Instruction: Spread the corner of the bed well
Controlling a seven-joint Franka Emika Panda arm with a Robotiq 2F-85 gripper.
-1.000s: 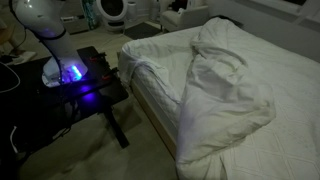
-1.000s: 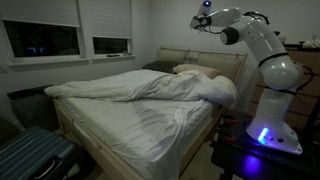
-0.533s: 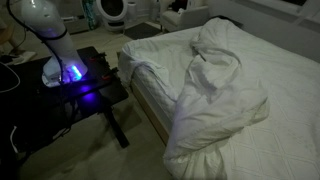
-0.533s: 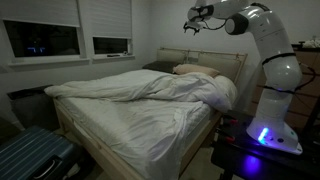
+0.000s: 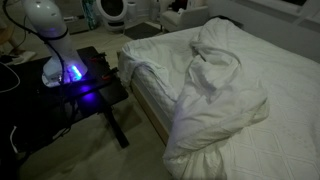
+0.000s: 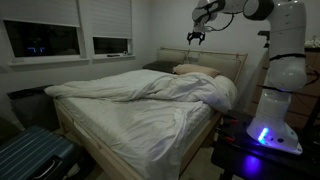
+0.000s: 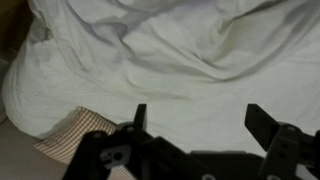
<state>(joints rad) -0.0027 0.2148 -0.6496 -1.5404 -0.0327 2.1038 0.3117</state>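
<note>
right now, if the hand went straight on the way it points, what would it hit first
Probably the white duvet: the open hand points down at it with nothing between in the wrist view. The tan pillow lies off to one side. Depth is hard to judge.

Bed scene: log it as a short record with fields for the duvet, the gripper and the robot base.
bed: white cover partly bare
duvet: bunched in a ridge, one end hanging over the bed's side
gripper: open, empty, high above the head end
robot base: on a black table beside the bed, blue light on
</note>
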